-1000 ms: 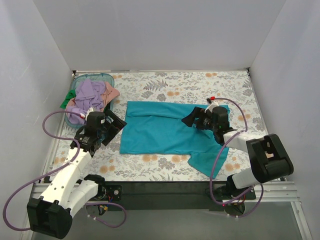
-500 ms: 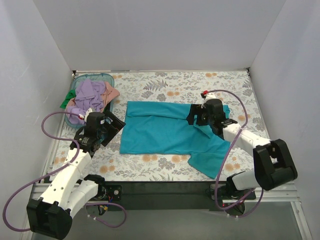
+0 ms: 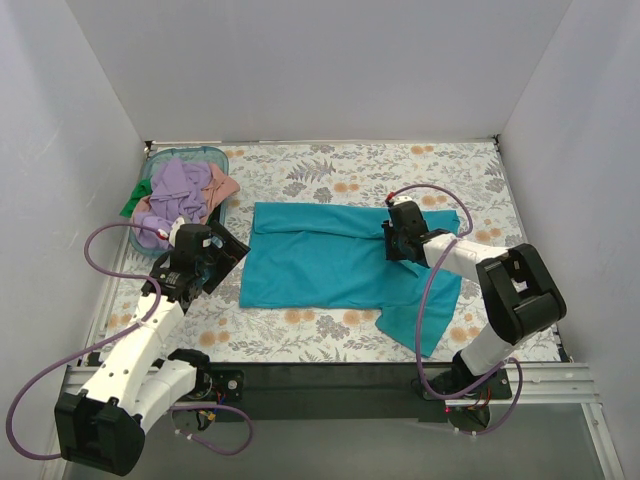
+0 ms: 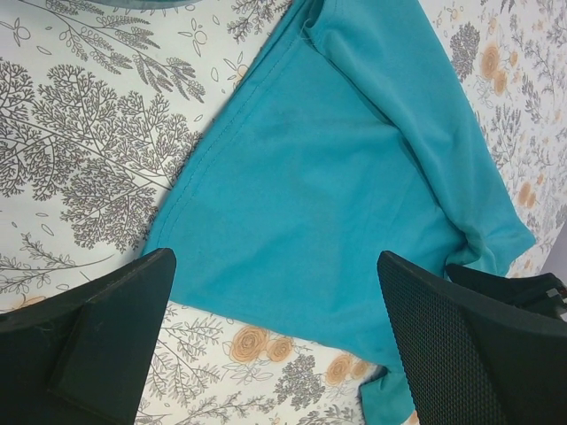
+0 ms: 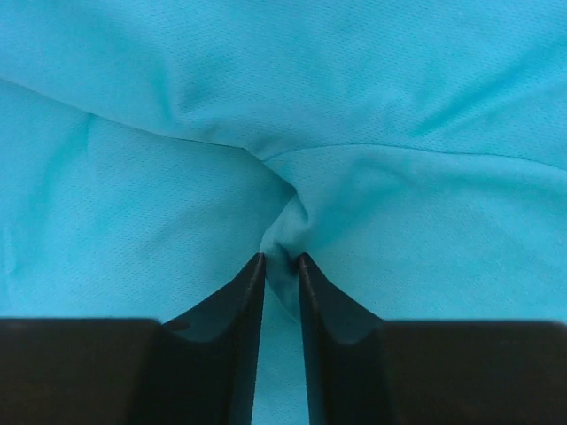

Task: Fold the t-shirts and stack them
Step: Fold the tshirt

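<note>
One teal shirt (image 3: 320, 265) lies spread across the middle of the flowered surface (image 3: 330, 170), mostly flat. Its far edge is turned over on itself in a long band, and its left hem runs straight, with a stitched seam that shows in the left wrist view. At the near right a sleeve juts out towards the arm bases, and the cloth around it is looser and creased.

The right gripper (image 5: 281, 258) sits on the shirt's right part, its two fingers almost together with a small ridge of teal cloth pinched between them (folds radiate out from that pinch). The cloth there has a fine knit texture.

The left gripper (image 4: 275, 258) hangs above the shirt's near left corner, its fingers spread wide and nothing between them; it does not touch the cloth.

Three more shirts are heaped at the far left corner in a teal basket (image 3: 215, 155): a lavender shirt (image 3: 180, 190) bunched on top, a salmon shirt (image 3: 225, 187) draped over the right rim, and a green shirt (image 3: 131, 205) hanging out on the left side. They lie close to the teal shirt's far left corner.
</note>
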